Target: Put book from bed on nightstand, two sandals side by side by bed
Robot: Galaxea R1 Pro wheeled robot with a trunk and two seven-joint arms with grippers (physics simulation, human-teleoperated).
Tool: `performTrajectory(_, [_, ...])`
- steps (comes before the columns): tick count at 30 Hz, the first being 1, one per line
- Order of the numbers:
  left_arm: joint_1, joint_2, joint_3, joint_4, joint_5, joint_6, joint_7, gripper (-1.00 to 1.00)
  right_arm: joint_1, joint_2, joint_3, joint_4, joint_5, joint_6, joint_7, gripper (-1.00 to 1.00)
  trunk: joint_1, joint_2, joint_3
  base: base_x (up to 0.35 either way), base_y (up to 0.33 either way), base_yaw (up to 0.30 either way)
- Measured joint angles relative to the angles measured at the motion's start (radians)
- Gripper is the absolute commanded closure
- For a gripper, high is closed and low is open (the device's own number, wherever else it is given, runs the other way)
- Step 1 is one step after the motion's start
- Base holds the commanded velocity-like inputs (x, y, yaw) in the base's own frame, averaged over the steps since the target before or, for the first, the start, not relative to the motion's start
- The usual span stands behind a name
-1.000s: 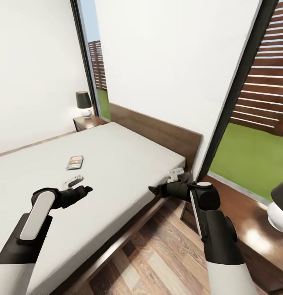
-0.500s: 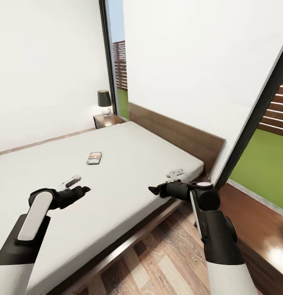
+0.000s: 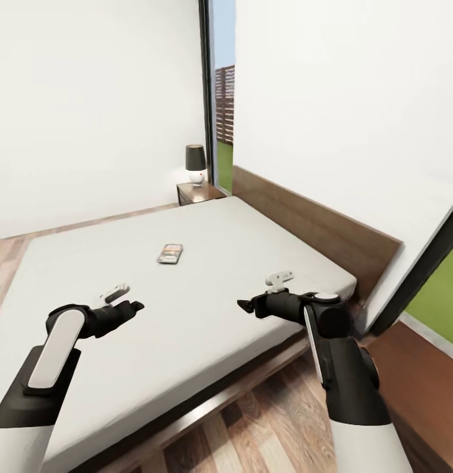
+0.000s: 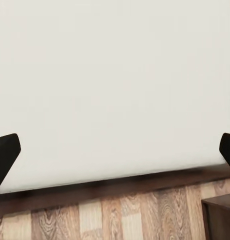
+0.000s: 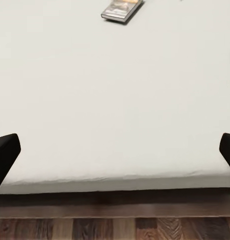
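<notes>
The book, dark-covered with an orange band, lies flat near the middle of the bed, and also appears at the far side of the mattress in the right wrist view. The nightstand with its black-shaded lamp stands at the bed's far corner by the headboard. My left gripper hovers open over the mattress, short of the book. My right gripper is open above the bed's near edge. Each wrist view has fingertips set wide apart with nothing between them. The sandals are out of view.
A tall dark-framed window rises behind the nightstand. The brown headboard runs along the white wall at the right. Wood-plank floor lies in front of the bed frame. A dark wooden corner sits on the floor in the left wrist view.
The whole picture has shifted right, so the camera turned left: the bed, book and far nightstand slid rightward, and the lamp at the right edge left the picture. Both arms hold their pose.
</notes>
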Motion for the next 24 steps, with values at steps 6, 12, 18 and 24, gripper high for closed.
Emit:
performTrajectory(6, [0.003, 0.001, 0.003, 0.0, 0.0, -0.001, -0.001, -1.0, 0.001, 0.0, 0.0, 0.0, 0.0, -0.001, 0.0, -1.0, 0.0, 0.0, 0.0, 0.225, -0.214, 0.285])
performTrajectory(12, [0.004, 0.001, 0.005, 0.0, 0.0, -0.001, -0.001, -1.0, 0.002, 0.0, 0.0, 0.0, 0.0, -0.002, 0.0, -1.0, 0.0, 0.0, 0.0, 0.111, -0.105, 0.285])
performTrajectory(18, [0.005, 0.001, 0.005, 0.0, 0.0, -0.001, -0.002, -1.0, 0.002, 0.0, 0.0, 0.0, 0.0, -0.002, 0.0, -1.0, 0.0, 0.0, 0.0, 0.036, -0.035, 0.285])
performTrajectory(24, [0.005, 0.001, 0.006, 0.0, 0.0, -0.001, -0.002, -1.0, 0.002, 0.0, 0.001, 0.0, 0.0, -0.002, 0.0, -1.0, 0.0, 0.0, 0.0, 0.013, -0.012, 0.285])
